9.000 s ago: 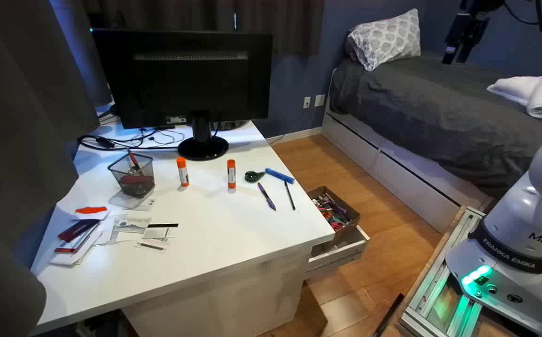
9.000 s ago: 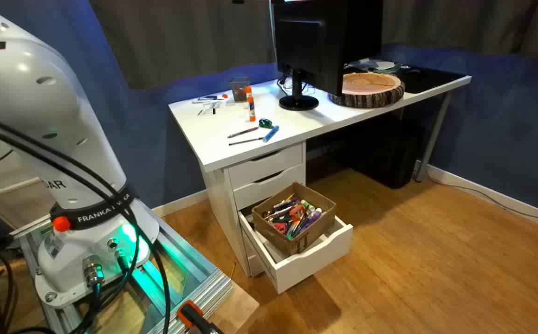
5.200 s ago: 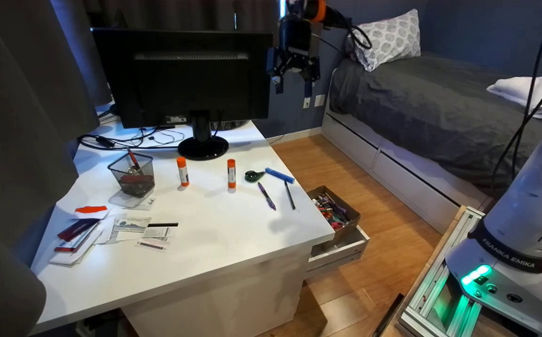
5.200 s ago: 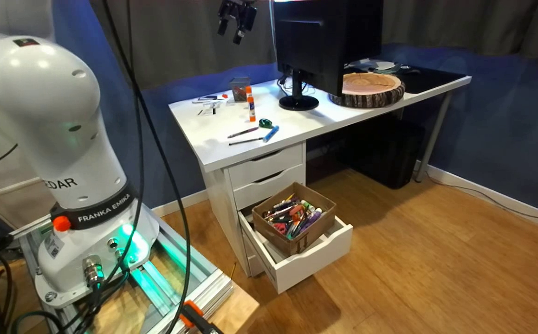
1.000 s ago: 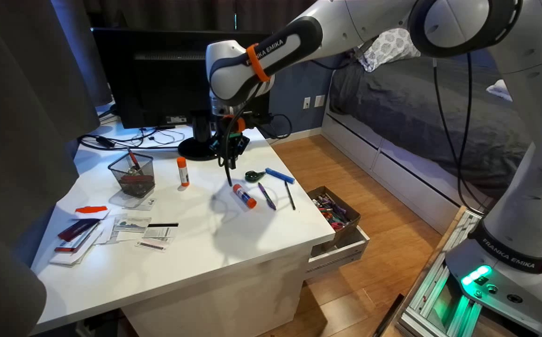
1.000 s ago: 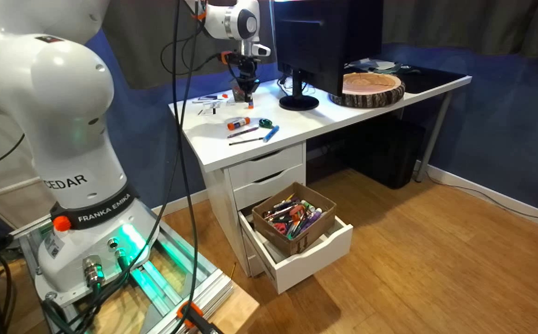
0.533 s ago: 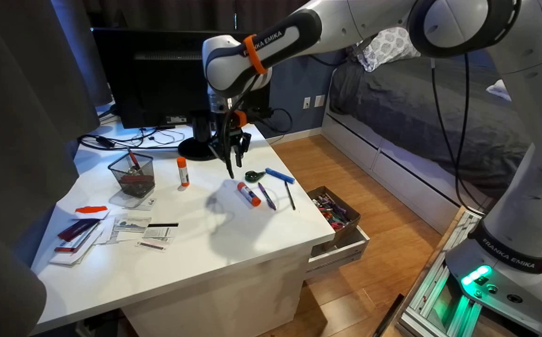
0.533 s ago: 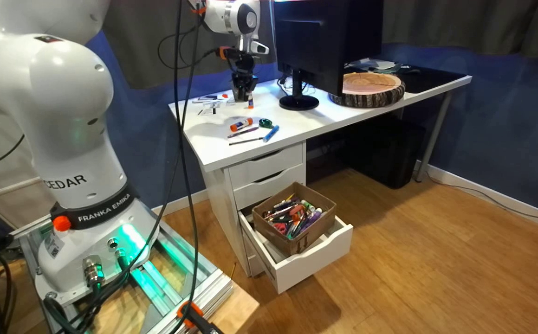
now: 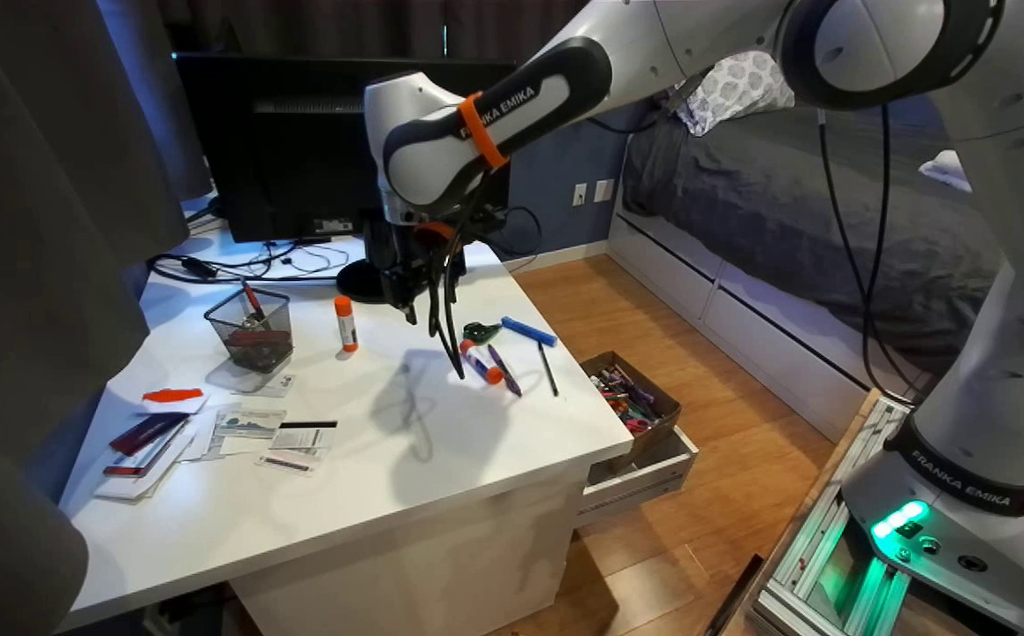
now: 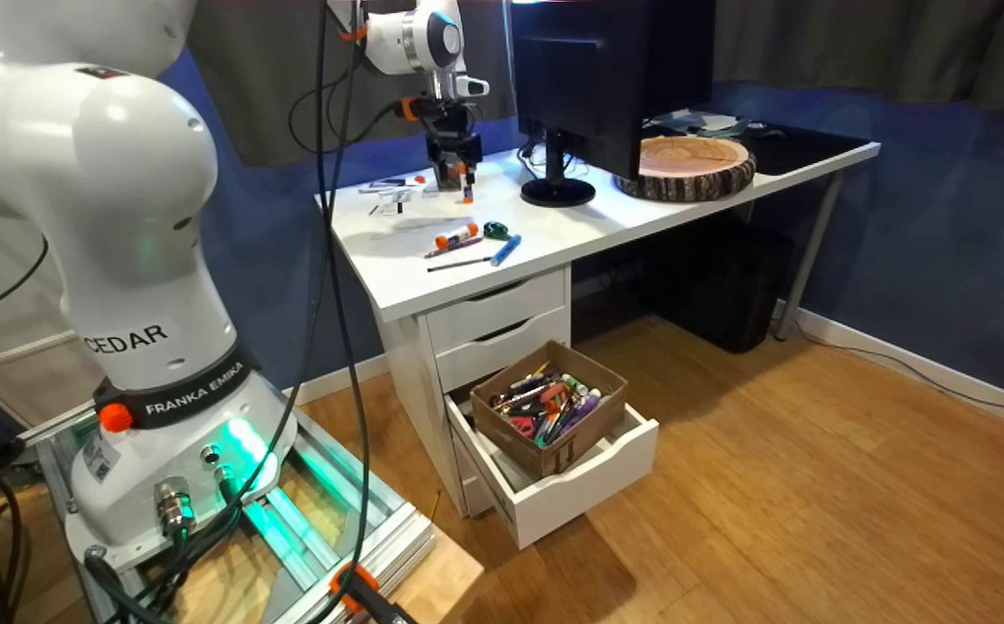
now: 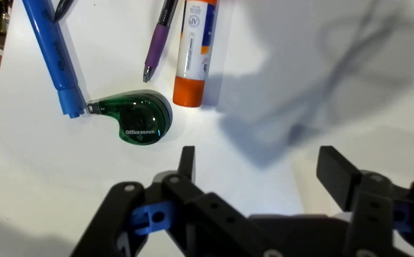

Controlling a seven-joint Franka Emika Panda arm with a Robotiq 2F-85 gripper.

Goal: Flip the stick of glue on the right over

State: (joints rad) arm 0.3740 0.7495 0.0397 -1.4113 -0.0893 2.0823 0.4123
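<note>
The right glue stick, white with an orange cap and orange base, lies on its side on the white desk (image 9: 344, 477). It shows in both exterior views (image 9: 479, 360) (image 10: 456, 236) and at the top of the wrist view (image 11: 193, 53), its far end cut off. The other glue stick (image 9: 346, 325) stands upright to its left; it also shows partly behind my gripper (image 10: 456, 165) in an exterior view (image 10: 468, 191). My gripper is open and empty in the wrist view (image 11: 257, 153), above the desk and apart from both sticks. Cables partly hide it in an exterior view (image 9: 421, 296).
A purple pen (image 11: 158, 44) lies close beside the fallen stick. A green correction tape (image 11: 140, 117) and blue marker (image 11: 48, 43) lie near it. The monitor (image 9: 291, 150) stands behind. A mesh cup (image 9: 242, 322) and cards (image 9: 246, 424) lie left. An open drawer (image 10: 588, 503) juts out.
The right glue stick stood upright 5.2 s ago and lay down by 1.0 s ago. It has since rolled right, toward the purple pen. My arm came over the desk; the gripper moved far forward and down.
</note>
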